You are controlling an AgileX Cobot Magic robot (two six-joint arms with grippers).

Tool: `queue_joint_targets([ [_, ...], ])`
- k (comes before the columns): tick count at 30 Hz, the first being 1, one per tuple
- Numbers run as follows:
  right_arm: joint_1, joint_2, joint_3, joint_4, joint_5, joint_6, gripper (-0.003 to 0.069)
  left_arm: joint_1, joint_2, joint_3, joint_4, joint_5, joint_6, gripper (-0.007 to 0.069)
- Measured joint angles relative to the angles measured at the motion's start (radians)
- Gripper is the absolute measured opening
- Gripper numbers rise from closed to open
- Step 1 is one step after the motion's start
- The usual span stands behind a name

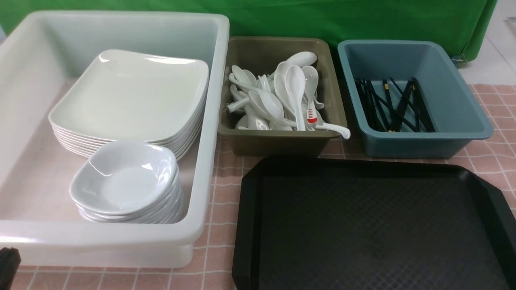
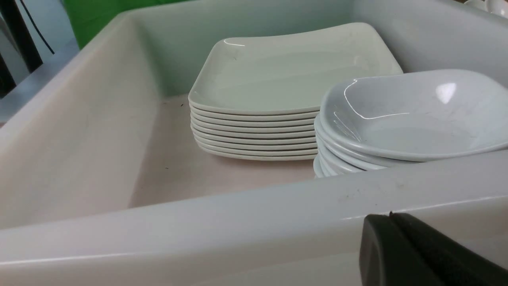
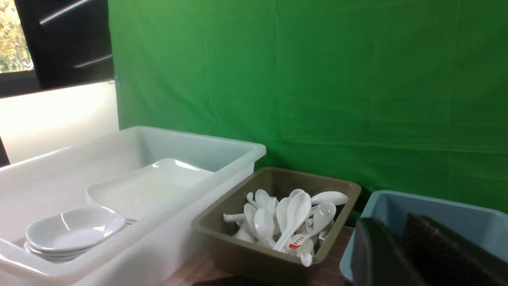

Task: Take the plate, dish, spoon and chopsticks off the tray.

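The black tray (image 1: 363,225) lies at the front right with nothing on it. A large off-white plate (image 1: 129,94) tops a stack in the white bin (image 1: 209,133). A small dish (image 1: 123,177) tops a second stack in front of the plates. White spoons (image 1: 296,86) fill the olive bin (image 1: 282,145), and black chopsticks (image 1: 393,106) lie in the blue bin (image 1: 427,145). My left gripper (image 2: 391,216) is shut and empty, just outside the white bin's near wall (image 2: 238,222). My right gripper (image 3: 391,224) hangs narrowly open and empty, near the blue bin (image 3: 456,222).
One spoon with red marks (image 1: 311,114) lies among the spoons, and another handle sticks out over the olive bin's front rim (image 1: 336,129). A pink checked cloth (image 1: 219,189) covers the table. A green backdrop (image 1: 322,18) stands behind the bins.
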Motion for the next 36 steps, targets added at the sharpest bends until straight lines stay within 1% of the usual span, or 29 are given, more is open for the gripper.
queue_joint_targets([
  [22,0.000,0.000,0.000,0.000,0.001,0.000,0.0167,0.000,0.000,0.000,0.000,0.000,0.001,0.0000],
  [24,0.000,0.000,0.000,0.014,0.000,-0.005,0.0172,0.000,0.000,0.000,0.000,0.000,0.001,0.0000],
  [26,0.000,0.000,0.000,0.076,-0.003,-0.041,0.0177,0.000,0.000,0.000,0.000,0.000,0.002,0.0000],
  [27,0.000,0.000,0.000,0.133,-0.004,-0.087,0.0180,0.000,0.000,0.000,0.000,0.000,0.002,0.0000],
  [28,0.000,0.000,0.000,0.145,-0.005,-0.109,0.0181,0.000,0.000,0.000,0.000,0.000,0.002,0.0000],
  [30,0.000,0.000,0.000,0.316,-0.013,-0.253,0.0187,0.000,0.000,0.000,0.000,0.000,0.002,0.0000],
  [31,0.000,0.000,0.000,0.358,-0.016,-0.299,0.0189,0.000,0.000,0.000,0.000,0.000,0.002,0.0000],
  [33,0.000,0.000,0.000,0.421,-0.020,-0.346,0.0193,0.000,0.000,0.000,0.000,0.000,0.002,0.0000],
  [36,0.000,0.000,0.000,0.450,-0.022,-0.365,0.0197,0.000,0.000,0.000,0.000,0.000,0.002,0.0000],
])
